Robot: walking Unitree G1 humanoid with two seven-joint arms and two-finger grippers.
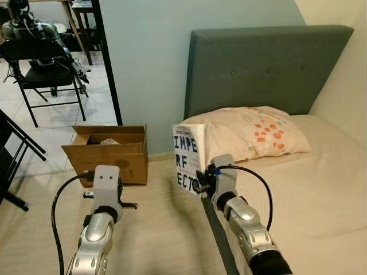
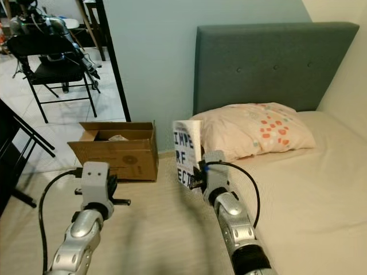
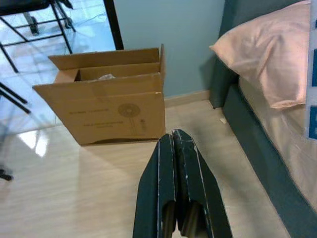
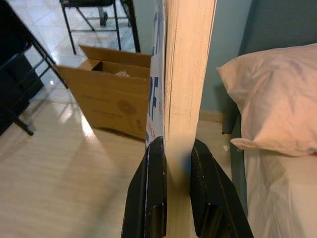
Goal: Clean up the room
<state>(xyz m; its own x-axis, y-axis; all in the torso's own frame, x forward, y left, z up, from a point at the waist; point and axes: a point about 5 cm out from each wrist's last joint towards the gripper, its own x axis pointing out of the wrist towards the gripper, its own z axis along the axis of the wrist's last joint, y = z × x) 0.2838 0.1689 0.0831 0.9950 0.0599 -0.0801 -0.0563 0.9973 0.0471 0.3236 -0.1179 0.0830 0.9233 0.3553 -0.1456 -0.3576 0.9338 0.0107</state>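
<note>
While I stand beside the bed (image 1: 321, 195), my right tool (image 4: 176, 163) is clamped on the lower edge of a white book (image 1: 188, 157), one black finger on each side of it. I hold the book upright in the air above the bed's near edge, its cover with large dark letters facing my head camera and its page block facing the right wrist camera. It hangs just in front of the pink pillow (image 1: 252, 132) with orange spots, which lies on the bed against the grey-green headboard (image 1: 264, 66).

My left tool (image 3: 174, 144) hovers over the pale wooden floor (image 1: 155, 229) with its two black fingers pressed together and nothing between them. It points toward an open cardboard box (image 1: 109, 152) that stands on the floor against the light blue wall (image 1: 149, 57), near the head of the bed. Something pale lies inside the box, too small to tell what it is.

Beyond a dark door frame (image 1: 109, 63), a black folding chair (image 1: 43, 71) stands on a tiled floor, with what looks like another robot's arms resting on it
</note>
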